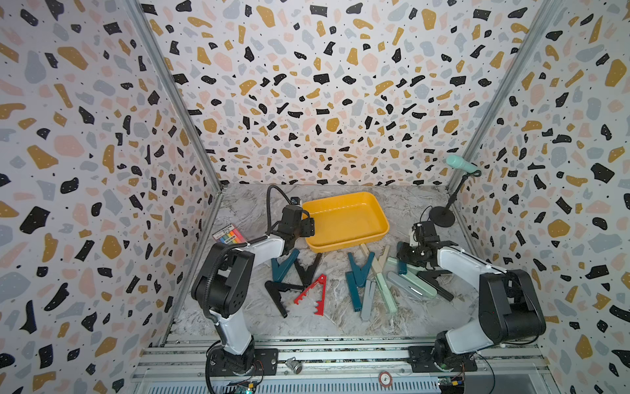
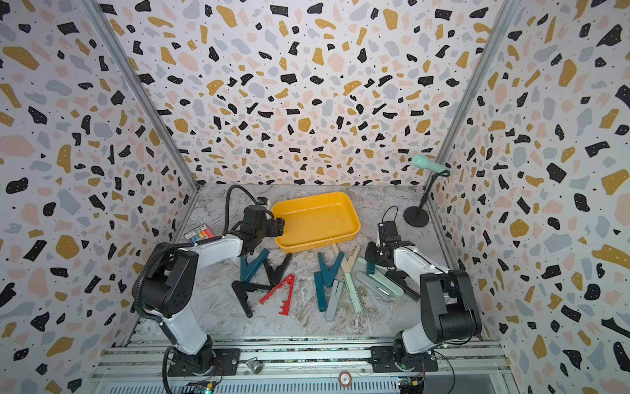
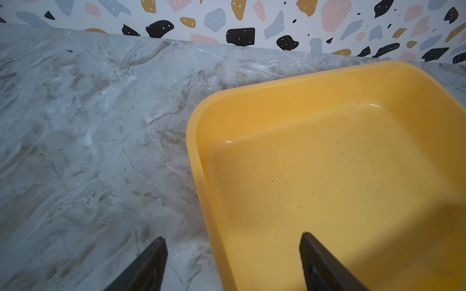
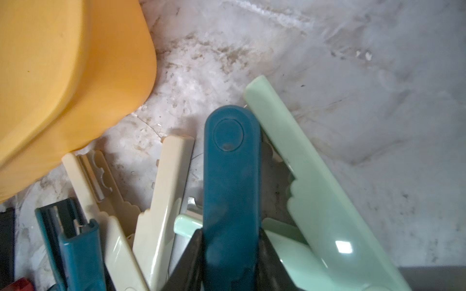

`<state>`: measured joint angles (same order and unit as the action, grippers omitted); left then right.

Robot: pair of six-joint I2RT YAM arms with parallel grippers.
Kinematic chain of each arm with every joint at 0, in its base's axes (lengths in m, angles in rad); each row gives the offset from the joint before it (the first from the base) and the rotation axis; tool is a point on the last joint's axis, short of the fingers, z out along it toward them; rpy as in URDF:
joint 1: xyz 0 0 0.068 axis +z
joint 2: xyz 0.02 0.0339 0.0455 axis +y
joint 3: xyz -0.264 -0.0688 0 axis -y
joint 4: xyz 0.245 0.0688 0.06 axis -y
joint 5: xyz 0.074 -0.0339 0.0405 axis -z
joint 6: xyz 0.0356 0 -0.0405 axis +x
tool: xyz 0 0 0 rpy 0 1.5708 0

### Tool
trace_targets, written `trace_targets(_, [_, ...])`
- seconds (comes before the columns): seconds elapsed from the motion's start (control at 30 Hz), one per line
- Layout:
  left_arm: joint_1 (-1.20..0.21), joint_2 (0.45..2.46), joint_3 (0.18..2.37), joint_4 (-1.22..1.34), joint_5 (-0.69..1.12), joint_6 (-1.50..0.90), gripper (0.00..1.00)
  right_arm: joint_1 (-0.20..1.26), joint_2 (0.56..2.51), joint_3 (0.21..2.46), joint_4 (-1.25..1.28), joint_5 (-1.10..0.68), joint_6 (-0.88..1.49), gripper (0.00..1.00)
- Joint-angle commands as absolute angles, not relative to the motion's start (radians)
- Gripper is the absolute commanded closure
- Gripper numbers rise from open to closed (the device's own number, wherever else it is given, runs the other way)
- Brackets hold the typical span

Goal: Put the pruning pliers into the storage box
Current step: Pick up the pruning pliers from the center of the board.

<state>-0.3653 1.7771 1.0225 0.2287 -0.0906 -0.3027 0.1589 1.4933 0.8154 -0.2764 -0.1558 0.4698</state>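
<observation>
Fingers on right arm (image 4: pixel 271 264) pinch dark teal plastic pruning pliers (image 4: pixel 232 176) from both sides, tool resting over mint-green pliers (image 4: pixel 327 201) on marble-look counter (image 4: pixel 353 75), just beside shallow mustard-yellow plastic storage box (image 4: pixel 63 75). Fingers on left arm (image 3: pixel 320 264) spread wide, empty, straddling box's left rim from above; other pliers (image 1: pixel 353 290) lie on counter in front of it.

you had a rainbow-striped packet (image 1: pixel 229 236) flat at the marble table's (image 1: pixel 344 324) left edge | your mint microphone (image 1: pixel 460 164) sat tilted on a black stand (image 1: pixel 442 217) by the far-right corner
</observation>
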Motion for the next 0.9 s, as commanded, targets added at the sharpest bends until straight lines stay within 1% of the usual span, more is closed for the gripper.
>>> trace_targets(0.0, [-0.351, 1.749, 0.999, 0.290, -0.084, -0.332, 0.18, 0.147, 1.442, 0.809, -0.261, -0.201, 0.481, 0.85])
trace_targets(0.17, [-0.347, 1.731, 0.987, 0.300, -0.089, -0.337, 0.18, 0.146, 1.381, 0.831, -0.256, -0.219, 0.486, 0.87])
trace_targets(0.3, [-0.347, 1.726, 0.980, 0.299, -0.093, -0.335, 0.18, 0.146, 1.336, 0.888, -0.275, -0.204, 0.477, 0.87])
trace_targets(0.4, [-0.347, 1.714, 0.963, 0.319, -0.087, -0.351, 0.19, 0.156, 1.342, 0.948, -0.263, -0.188, 0.463, 0.87])
trace_targets(0.6, [-0.347, 1.682, 0.930, 0.341, -0.079, -0.373, 0.18, 0.229, 1.455, 1.098, -0.196, -0.123, 0.403, 0.87])
trace_targets(0.87, [-0.345, 1.617, 0.884, 0.327, -0.136, -0.379, 0.17, 0.315, 1.726, 1.326, -0.117, -0.052, 0.275, 0.87])
